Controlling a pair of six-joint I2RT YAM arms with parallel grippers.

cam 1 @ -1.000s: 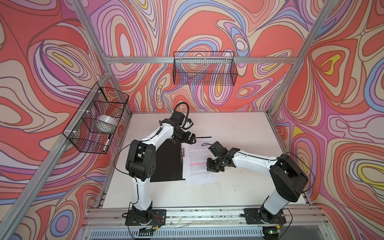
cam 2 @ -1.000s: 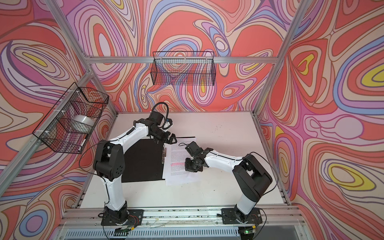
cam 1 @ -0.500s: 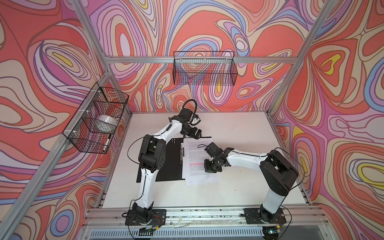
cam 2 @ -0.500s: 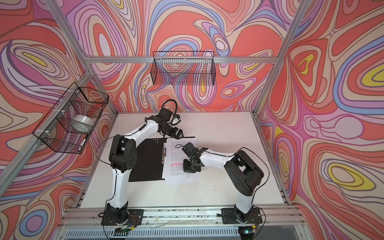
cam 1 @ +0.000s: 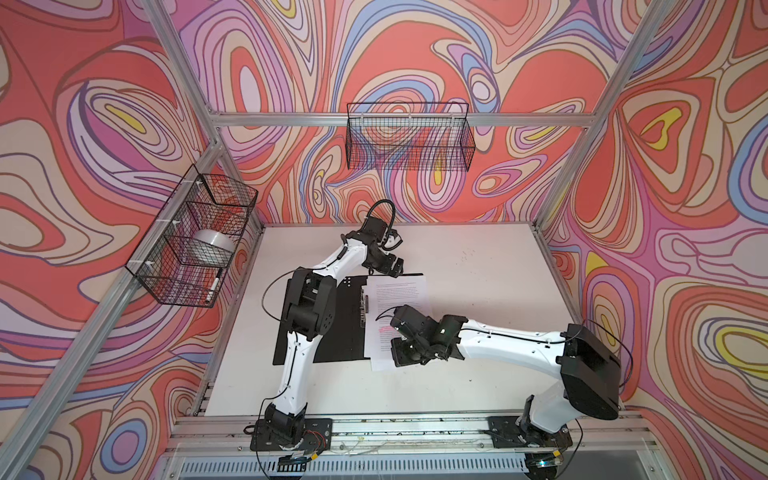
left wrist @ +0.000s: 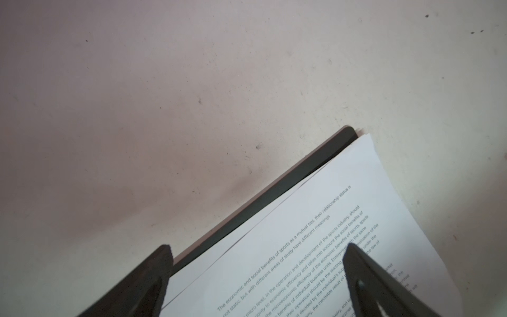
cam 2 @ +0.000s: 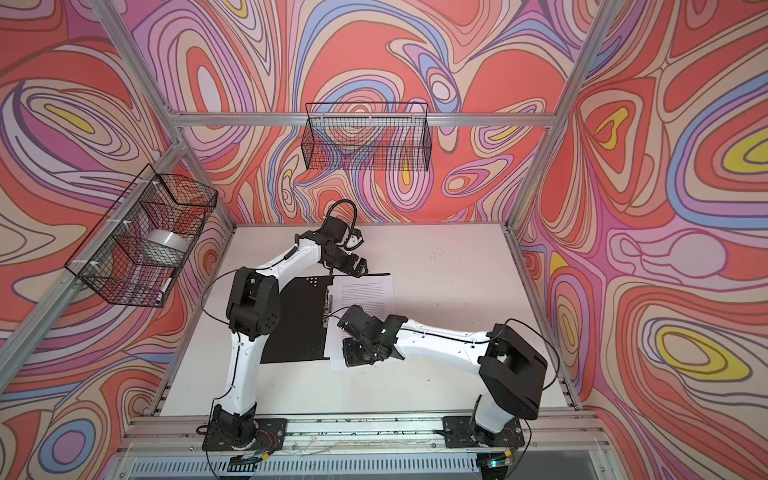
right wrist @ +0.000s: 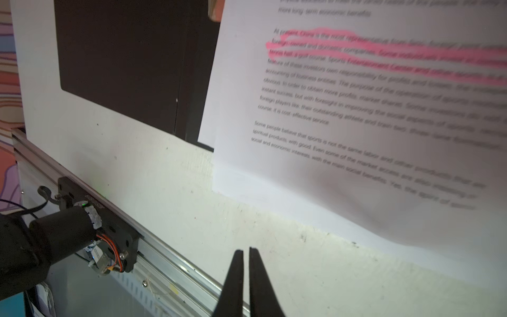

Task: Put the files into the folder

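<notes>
The files (cam 1: 397,299), at least 2 printed sheets with pink highlighting, lie flat on the right-hand panel of the open folder (cam 1: 340,332). The folder's black inside faces up on the table (cam 1: 478,291). The sheets are slightly fanned. The top sheet overhangs the folder's edge at the end nearest the right claw, while the folder's dark rim shows bare just past the left claw's fingertips. The metal clip (cam 1: 365,301) runs along the spine beside the sheets' inner edge; whether it grips them cannot be told.

The left claw (left wrist: 258,247) is spread wide and holds nothing. Its wrist view shows 1 finger just outside the folder rim and the other over the printed text, so the stack's far edge lies between its jaws. The right claw (right wrist: 246,251) is closed to a sliver and empty. Its tips point at bare table just past the overhanging end of the sheets.

The sheets are on the folder but not squared, so the step in hand looks like alignment. The next move calls for sliding the overhanging sheet toward the left claw until it sits inside the panel. The push should be low and gentle so the paper slides rather than buckles. After that, the bare panel can be folded over.
</notes>
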